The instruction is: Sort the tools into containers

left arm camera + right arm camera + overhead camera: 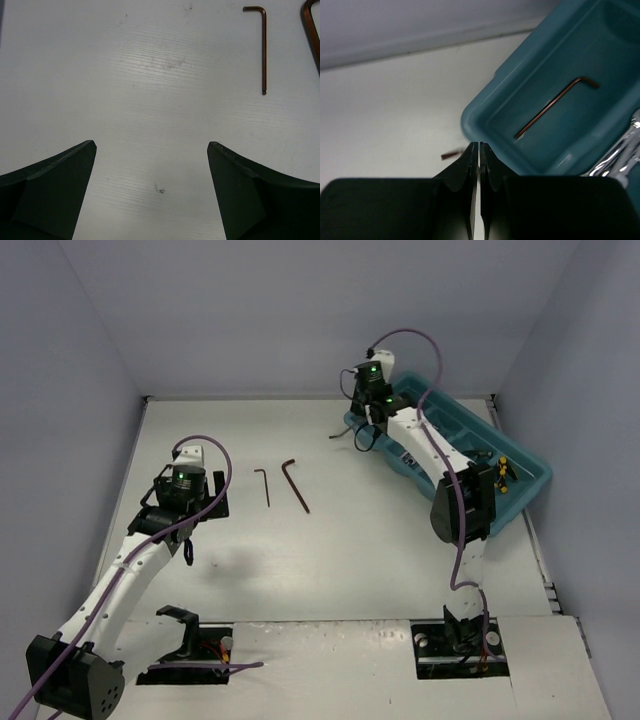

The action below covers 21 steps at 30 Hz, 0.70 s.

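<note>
- Two loose tools lie on the surface (350, 560) at the centre of the top view. The shorter hex key (263, 487) is on the left and the longer hex key (296, 486) is just beside it on the right, not touching.
- Another dark L-shaped key (555, 107) lies flat in the end compartment of the teal tray (522, 502), right of centre in the right wrist view.
- Silver wrenches (620, 155) glint in the next compartment, at that view's lower right edge.
- One yellow-and-black tool (503, 472) sits near the tray's right end, at the upper right of the top view.
- Right claw (479, 146) is closed, its fingers all but meeting, just outside the tray's corner. A short brown tip (451, 155) shows left of them; I cannot tell whether it is pinched.
- Left claw (151, 150) is spread wide above bare surface, holding nothing.
</note>
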Motion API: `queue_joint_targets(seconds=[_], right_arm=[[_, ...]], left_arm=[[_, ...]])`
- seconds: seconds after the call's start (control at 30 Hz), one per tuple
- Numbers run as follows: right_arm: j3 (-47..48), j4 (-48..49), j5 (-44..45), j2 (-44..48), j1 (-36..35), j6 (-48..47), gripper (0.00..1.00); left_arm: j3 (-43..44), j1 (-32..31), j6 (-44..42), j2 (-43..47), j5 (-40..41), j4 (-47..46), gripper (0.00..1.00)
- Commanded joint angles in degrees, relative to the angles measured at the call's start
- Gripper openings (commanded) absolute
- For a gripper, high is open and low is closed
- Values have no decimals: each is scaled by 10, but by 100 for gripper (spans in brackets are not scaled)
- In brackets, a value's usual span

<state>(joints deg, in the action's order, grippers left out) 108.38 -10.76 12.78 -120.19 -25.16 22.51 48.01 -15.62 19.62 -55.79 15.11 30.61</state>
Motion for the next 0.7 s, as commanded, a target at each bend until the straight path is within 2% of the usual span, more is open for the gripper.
queue_joint_targets(seconds=[0.0, 0.27, 0.33, 0.47, 0.5, 0.67], right_arm=[[18, 20, 25, 12, 52, 44, 0], [47, 45, -17, -51, 84, 75, 0], [49, 53, -51, -49, 76, 50, 0], [25, 57, -128, -28, 42, -72, 1], [12, 57, -142, -15, 35, -104, 3], [-64, 56, -242, 22, 15, -225, 28]], left_arm=[[19, 5, 1, 7, 11, -14, 90], [17, 4, 1, 3, 11, -14, 91], [17, 4, 0, 1, 9, -14, 90], [19, 4, -1, -1, 6, -16, 90], [20, 4, -2, -1, 4, -17, 91], [18, 4, -7, 2, -9, -22, 91]])
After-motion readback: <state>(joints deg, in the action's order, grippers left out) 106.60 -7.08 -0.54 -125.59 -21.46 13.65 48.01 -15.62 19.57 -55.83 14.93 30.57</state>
